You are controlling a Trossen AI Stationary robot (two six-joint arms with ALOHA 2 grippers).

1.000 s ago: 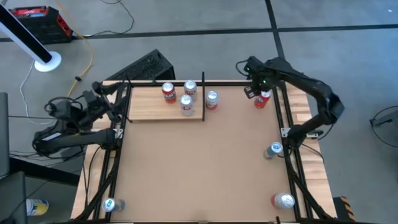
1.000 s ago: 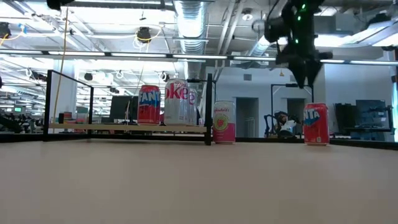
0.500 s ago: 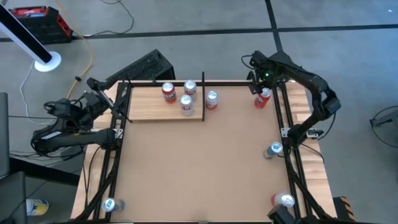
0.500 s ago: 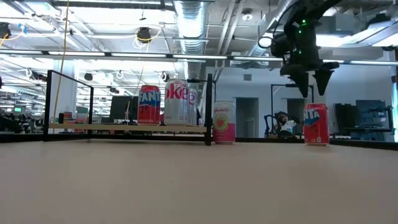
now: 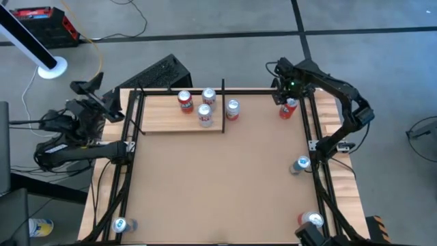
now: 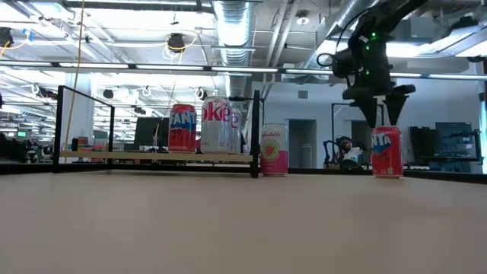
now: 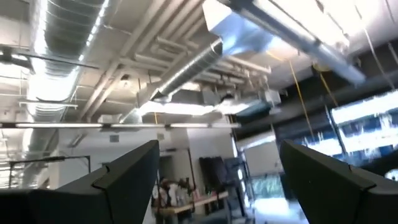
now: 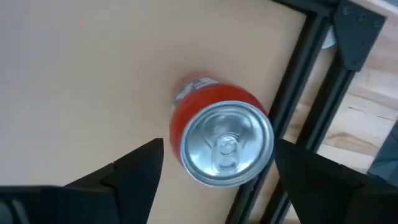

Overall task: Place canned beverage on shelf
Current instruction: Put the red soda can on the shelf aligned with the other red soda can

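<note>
A red can (image 5: 289,108) stands upright on its base on the brown table near the far right edge; it also shows in the low view (image 6: 386,151) and from above in the right wrist view (image 8: 222,140). My right gripper (image 6: 383,114) is open, pointing down, just above the can's top, touching nothing. The shelf (image 5: 179,120), a pale-wood panel with black rods, lies at the far left and bears three cans (image 5: 203,113). A pink can (image 5: 232,109) stands just right of the shelf. My left gripper (image 5: 92,87) is open, off the table's left side, tipped upward.
A black frame rail (image 8: 292,106) runs close beside the red can. More cans stand at the right edge (image 5: 301,164), the near right corner (image 5: 311,220) and the near left corner (image 5: 121,224).
My right gripper has come down toward the red can and opened. My left gripper has drawn back from the shelf toward the table's left and tipped upward.
</note>
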